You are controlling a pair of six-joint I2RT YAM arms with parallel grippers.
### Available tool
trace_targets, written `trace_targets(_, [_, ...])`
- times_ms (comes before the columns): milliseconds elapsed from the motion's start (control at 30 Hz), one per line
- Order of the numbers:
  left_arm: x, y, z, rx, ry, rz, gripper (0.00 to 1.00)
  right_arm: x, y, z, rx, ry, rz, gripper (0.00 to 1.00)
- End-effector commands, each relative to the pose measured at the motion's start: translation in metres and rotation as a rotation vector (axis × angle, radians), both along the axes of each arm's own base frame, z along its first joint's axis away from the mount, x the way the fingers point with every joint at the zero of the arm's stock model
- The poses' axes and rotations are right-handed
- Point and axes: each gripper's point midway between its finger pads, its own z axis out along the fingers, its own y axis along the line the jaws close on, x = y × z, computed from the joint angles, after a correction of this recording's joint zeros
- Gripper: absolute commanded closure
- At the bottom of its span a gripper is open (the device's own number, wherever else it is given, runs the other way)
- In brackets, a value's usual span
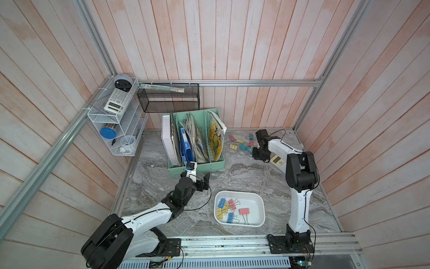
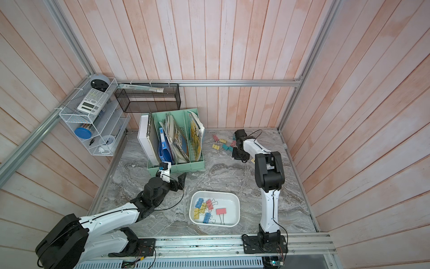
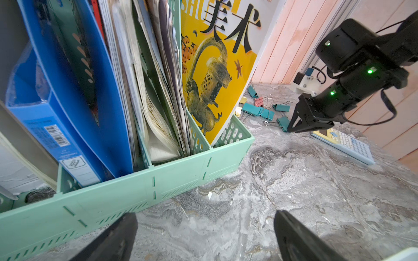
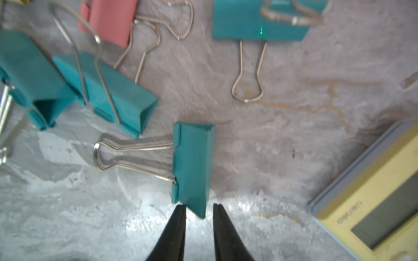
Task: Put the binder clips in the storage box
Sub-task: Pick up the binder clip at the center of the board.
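Several pastel binder clips (image 1: 242,144) lie loose on the marble top at the back right. My right gripper (image 4: 199,204) is down among them. Its jaws are narrowed around one end corner of a teal clip (image 4: 192,162): one fingertip (image 4: 182,209) touches it and a slim gap shows at the other. In a top view the right gripper (image 1: 254,152) sits at the near edge of that pile. The white storage box (image 1: 264,207) at the front centre holds several clips (image 1: 226,208). My left gripper (image 3: 204,226) hovers wide open and empty near the file holder, also seen from above (image 1: 207,178).
A mint-green file holder (image 1: 197,165) full of folders stands at the back centre. A yellow-and-blue calculator (image 1: 278,161) lies right beside the right gripper. A black mesh basket (image 1: 169,100) and a white wire rack (image 1: 116,121) hang on the walls.
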Motion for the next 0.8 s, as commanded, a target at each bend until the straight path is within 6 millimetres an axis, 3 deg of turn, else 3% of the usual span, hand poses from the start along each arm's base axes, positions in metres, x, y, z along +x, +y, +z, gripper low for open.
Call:
trace_targets(0, [0.005, -0.005, 0.012, -0.031, -0.015, -0.003, 0.00, -0.006, 0.006, 0.023, 0.002, -0.056, 0.010, 0.74])
trace_targets(200, [0.005, -0.005, 0.010, -0.030, -0.012, -0.005, 0.00, 0.009, -0.002, 0.038, -0.039, -0.118, -0.027, 0.50])
trace_targets(333, [0.005, -0.005, 0.012, -0.029, -0.015, -0.004, 0.00, 0.027, -0.006, 0.026, -0.093, -0.092, -0.038, 0.45])
trace_targets(500, [0.005, -0.005, 0.012, -0.030, -0.015, -0.003, 0.00, 0.036, -0.006, 0.004, -0.125, -0.027, -0.033, 0.47])
trace_targets(767, [0.005, -0.006, 0.012, -0.031, -0.013, -0.006, 0.00, 0.026, -0.011, -0.009, -0.141, -0.003, -0.036, 0.65])
